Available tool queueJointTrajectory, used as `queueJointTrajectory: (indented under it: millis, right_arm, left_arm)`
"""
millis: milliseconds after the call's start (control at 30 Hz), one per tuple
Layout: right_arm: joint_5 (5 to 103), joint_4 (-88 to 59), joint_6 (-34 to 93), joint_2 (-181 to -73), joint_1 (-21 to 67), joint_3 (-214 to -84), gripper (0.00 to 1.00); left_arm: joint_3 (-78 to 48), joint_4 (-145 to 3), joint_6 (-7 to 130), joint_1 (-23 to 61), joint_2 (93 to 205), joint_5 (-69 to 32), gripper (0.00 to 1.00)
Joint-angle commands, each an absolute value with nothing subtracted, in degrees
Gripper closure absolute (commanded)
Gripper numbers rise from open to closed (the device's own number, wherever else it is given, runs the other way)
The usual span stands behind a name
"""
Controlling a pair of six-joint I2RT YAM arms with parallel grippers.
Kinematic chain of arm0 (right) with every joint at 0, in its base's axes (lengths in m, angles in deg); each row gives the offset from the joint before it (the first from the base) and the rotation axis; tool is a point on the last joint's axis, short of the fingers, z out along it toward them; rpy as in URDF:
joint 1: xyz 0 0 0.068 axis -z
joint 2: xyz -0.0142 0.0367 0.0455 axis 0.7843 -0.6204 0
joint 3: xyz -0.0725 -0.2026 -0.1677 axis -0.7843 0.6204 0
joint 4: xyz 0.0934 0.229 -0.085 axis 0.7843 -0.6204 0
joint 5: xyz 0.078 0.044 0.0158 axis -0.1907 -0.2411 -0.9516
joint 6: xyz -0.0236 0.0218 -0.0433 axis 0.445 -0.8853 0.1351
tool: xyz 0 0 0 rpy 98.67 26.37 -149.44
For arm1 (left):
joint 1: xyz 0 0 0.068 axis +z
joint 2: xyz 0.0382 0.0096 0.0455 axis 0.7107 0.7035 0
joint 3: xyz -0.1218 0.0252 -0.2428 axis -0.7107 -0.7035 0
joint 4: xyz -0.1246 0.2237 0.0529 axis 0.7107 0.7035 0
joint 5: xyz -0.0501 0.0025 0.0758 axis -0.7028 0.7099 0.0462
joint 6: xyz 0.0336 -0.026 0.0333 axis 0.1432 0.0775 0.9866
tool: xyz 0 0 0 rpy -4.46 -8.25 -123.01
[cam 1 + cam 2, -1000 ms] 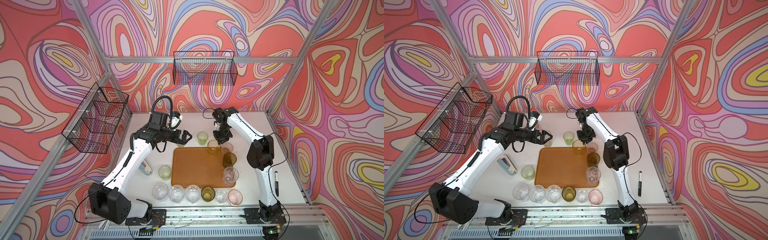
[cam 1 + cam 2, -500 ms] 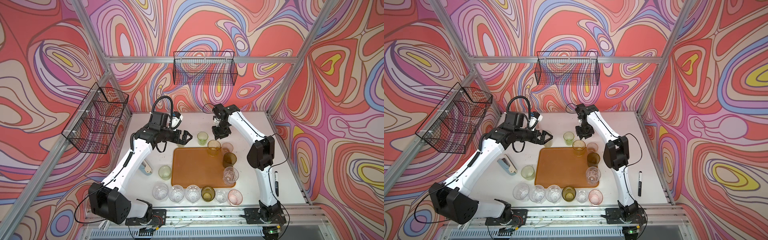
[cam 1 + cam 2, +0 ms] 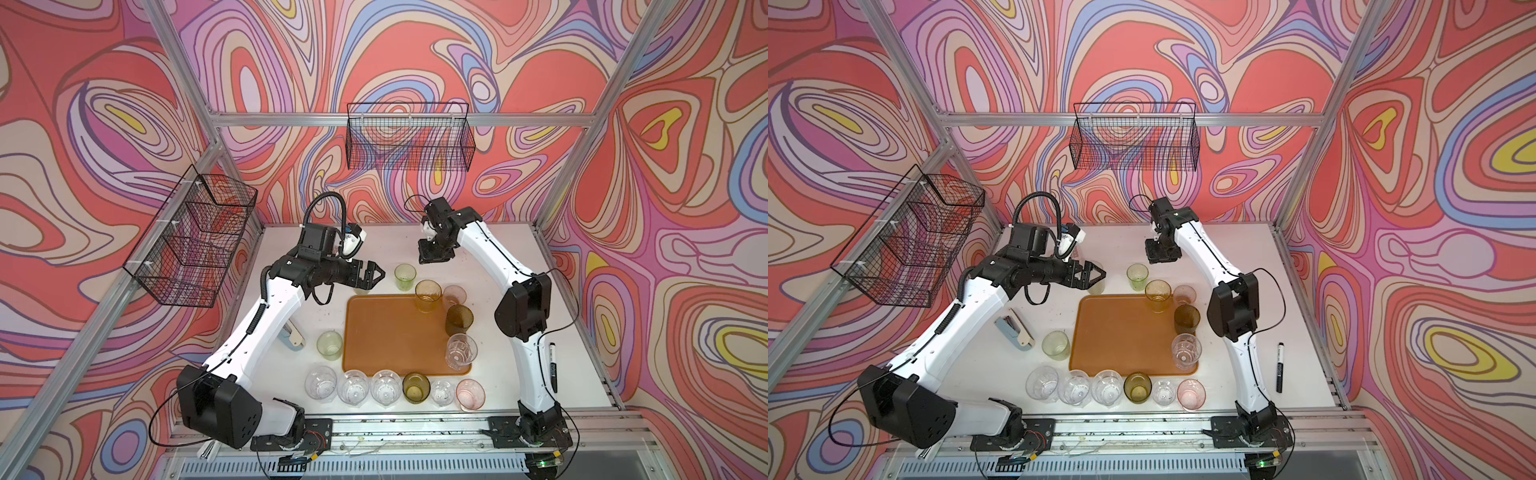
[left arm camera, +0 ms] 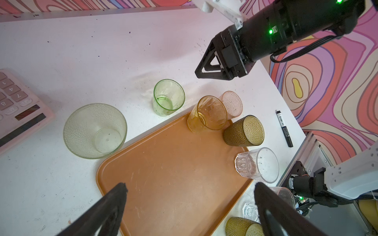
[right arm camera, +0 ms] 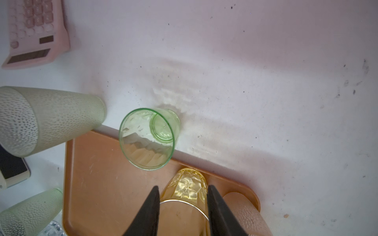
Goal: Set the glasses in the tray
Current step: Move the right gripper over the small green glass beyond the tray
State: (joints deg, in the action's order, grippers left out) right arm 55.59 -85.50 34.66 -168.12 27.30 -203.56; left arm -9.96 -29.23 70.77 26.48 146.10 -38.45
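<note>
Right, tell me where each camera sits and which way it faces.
Top views: high at the front, looking down at the tray; both arms show.
Left wrist: on the left arm, looking over the tray; its own fingers and the right gripper show.
Right wrist: on the right arm, looking down at the table and tray past its empty fingers.
Shared: the green glass shows in all.

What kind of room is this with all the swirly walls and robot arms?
Probably a robot practice booth, not a real kitchen. A metal frame holds swirly patterned wall panels, two robot arms are bolted to a rail, and plastic glasses surround an orange tray.
</note>
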Motion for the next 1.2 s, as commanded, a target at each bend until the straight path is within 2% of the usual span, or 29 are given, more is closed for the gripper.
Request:
queueJointTrajectory:
  millis: [0,567,1167]
  right_arm:
    - [53.4,-82.6,35.0,-170.2,27.1,-204.5,0.61]
    - [51.9,-79.5,36.5,-174.5,26.3,-203.0,0.62]
    - [53.0,-78.6,35.9,-177.5,25.9,-202.5,0.79]
  left_arm:
    - [-8.6,-28.3,71.9,26.3,146.0,-40.0,0.00]
    - [-8.5,-28.0,72.0,25.9,146.0,-40.0,0.00]
    - [-8.6,-28.1,71.9,25.5,146.2,-40.0,0.00]
